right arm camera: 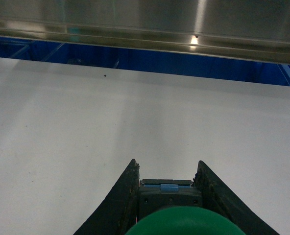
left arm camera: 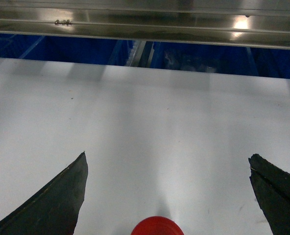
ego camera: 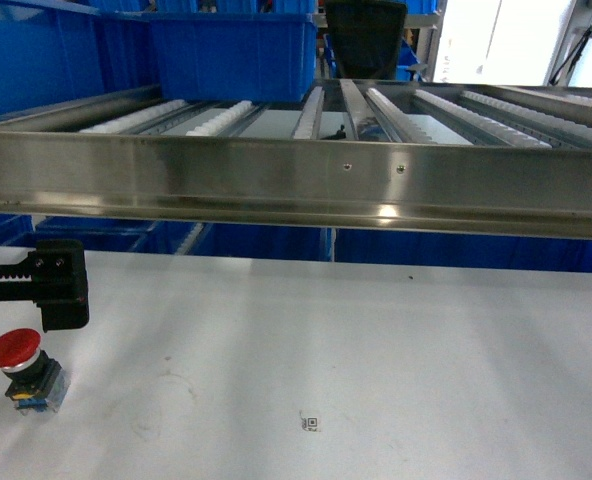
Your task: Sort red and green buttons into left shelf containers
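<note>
Red button: the red mushroom-capped push-button switch [ego camera: 20,368] stands upright on the white table [ego camera: 376,350] at its near left, cap on top, silver collar and black, yellow and blue block base below.
Green button: the green mushroom-capped push-button switch [right arm camera: 177,208] sits clamped in the right tool [right arm camera: 168,193].
Handling: both judged rigid, light and hard-shelled; the domed caps look smooth and likely slippery.
Grip point: the flat sides of the block base, as the right tool shows; not the cap.
Left tool: the left tool [left arm camera: 167,196] is spread wide, holding nothing, the red cap between its fingers at the lower edge of the wrist view.
Right tool: closed on the green button's base.
Surface: flat, matte, mostly bare; one small printed marker [ego camera: 311,423].
Room: a steel roller-rack shelf [ego camera: 306,190] crosses above the table's far edge.
Containers: large bright-blue ribbed plastic tubs [ego camera: 231,50] stand on the shelf's left.
</note>
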Controlling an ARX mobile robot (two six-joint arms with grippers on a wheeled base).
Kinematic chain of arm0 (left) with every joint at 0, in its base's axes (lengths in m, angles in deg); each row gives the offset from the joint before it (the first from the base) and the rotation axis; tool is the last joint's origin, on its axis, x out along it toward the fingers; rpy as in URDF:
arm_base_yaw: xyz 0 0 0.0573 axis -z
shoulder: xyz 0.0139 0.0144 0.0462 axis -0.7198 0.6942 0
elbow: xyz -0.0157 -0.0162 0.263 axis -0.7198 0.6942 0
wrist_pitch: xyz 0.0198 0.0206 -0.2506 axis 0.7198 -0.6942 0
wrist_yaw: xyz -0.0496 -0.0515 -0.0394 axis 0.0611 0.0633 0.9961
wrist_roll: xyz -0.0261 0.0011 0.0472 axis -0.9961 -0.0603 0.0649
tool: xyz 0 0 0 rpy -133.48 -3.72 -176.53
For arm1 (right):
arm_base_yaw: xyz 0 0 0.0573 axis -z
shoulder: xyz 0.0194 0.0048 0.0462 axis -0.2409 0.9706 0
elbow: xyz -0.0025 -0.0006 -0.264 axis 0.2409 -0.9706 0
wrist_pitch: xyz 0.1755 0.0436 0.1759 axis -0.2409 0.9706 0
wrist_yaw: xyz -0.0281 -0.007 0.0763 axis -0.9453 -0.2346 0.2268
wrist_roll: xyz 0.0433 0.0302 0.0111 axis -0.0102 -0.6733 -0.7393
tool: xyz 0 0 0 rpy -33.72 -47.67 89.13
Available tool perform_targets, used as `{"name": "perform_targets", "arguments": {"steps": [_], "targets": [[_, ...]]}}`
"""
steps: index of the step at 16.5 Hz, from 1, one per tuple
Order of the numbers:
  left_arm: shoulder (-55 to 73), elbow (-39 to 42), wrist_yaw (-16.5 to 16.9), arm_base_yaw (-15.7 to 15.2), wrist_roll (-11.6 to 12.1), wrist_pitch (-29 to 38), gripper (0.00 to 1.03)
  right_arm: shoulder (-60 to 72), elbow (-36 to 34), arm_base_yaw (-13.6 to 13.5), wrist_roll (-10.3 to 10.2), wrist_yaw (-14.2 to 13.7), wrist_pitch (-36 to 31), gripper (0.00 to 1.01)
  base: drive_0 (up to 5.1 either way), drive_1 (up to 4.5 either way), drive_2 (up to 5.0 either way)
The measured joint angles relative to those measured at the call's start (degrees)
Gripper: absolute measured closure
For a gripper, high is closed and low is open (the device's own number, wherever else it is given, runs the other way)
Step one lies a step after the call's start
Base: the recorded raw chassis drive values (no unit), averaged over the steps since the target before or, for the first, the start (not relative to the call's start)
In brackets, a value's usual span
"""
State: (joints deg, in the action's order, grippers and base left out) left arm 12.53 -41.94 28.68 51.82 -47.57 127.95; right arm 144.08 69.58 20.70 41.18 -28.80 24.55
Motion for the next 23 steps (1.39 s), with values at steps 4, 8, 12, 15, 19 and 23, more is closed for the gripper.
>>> {"name": "perform_targets", "arguments": {"steps": [4, 8, 12, 15, 19, 23], "targets": [[6.82, -0.63, -0.68, -0.37, -1.20, 0.83, 0.05, 0.00, 0.00, 0.00, 0.00, 0.00, 0.00, 0.72, 0.0, 0.00, 0.0], [11.74, -0.61, -0.72, 0.02, -3.04, 2.97, 0.05, 0.00, 0.00, 0.00, 0.00, 0.00, 0.00, 0.72, 0.0, 0.00, 0.0], [16.66, -0.74, 0.28, -0.28, -4.42, 4.57, 0.05, 0.00, 0.00, 0.00, 0.02, 0.00, 0.00, 0.72, 0.0, 0.00, 0.0], [19.23, -1.49, 1.22, -0.87, -4.39, 7.48, 0.05, 0.00, 0.00, 0.00, 0.00, 0.00, 0.00, 0.72, 0.0, 0.00, 0.0], [20.63, -1.62, 1.92, -0.57, -4.20, 8.57, 0.29, 0.00, 0.00, 0.00, 0.00, 0.00, 0.00, 0.72, 0.0, 0.00, 0.0], [20.59, -1.01, 0.17, 1.07, -4.02, 9.55, 0.70, 0.00, 0.00, 0.00, 0.00, 0.00, 0.00, 0.72, 0.0, 0.00, 0.0]]}}
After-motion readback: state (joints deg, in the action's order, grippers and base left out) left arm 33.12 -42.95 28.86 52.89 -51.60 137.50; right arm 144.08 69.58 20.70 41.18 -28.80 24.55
